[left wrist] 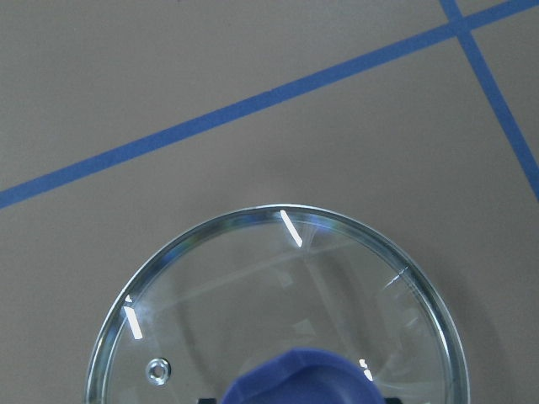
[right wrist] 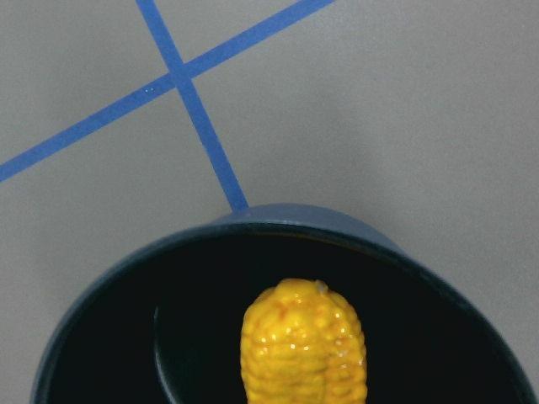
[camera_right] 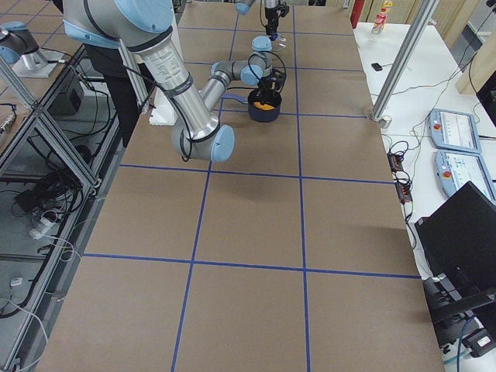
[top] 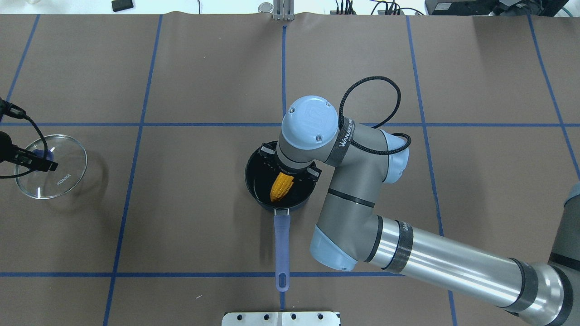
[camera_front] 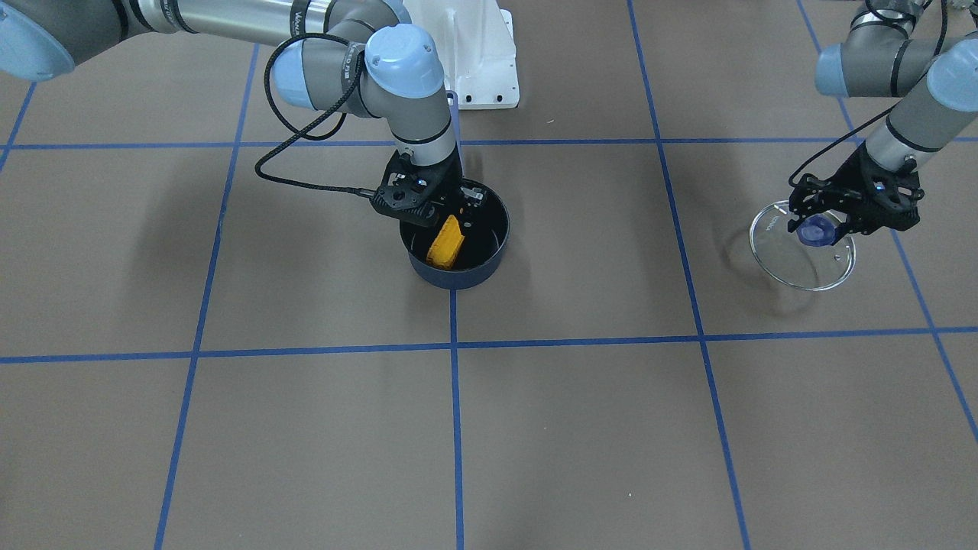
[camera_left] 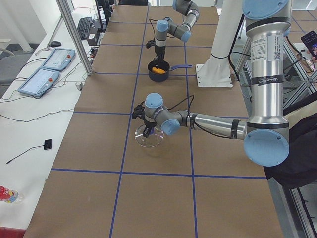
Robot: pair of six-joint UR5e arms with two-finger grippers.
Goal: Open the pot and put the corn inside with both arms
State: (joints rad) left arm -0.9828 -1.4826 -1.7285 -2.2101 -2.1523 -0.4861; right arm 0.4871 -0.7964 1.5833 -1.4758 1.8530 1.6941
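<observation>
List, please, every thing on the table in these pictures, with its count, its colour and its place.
pot: one, dark navy, lavender-blue handle, table centre, uncovered.
corn: one, yellow-orange, tilted inside the pot.
glass lid: one, clear, blue knob, robot's left side, tilted.
table: one, brown, blue tape grid.
base plate: one, white, at the robot's edge.
arms: two, grey, light blue caps; right arm reaches the pot, left arm the glass lid.
right gripper: one, black, in the pot above the corn; grip hidden.
left gripper: one, black, fingers shut on the glass lid's knob.
</observation>
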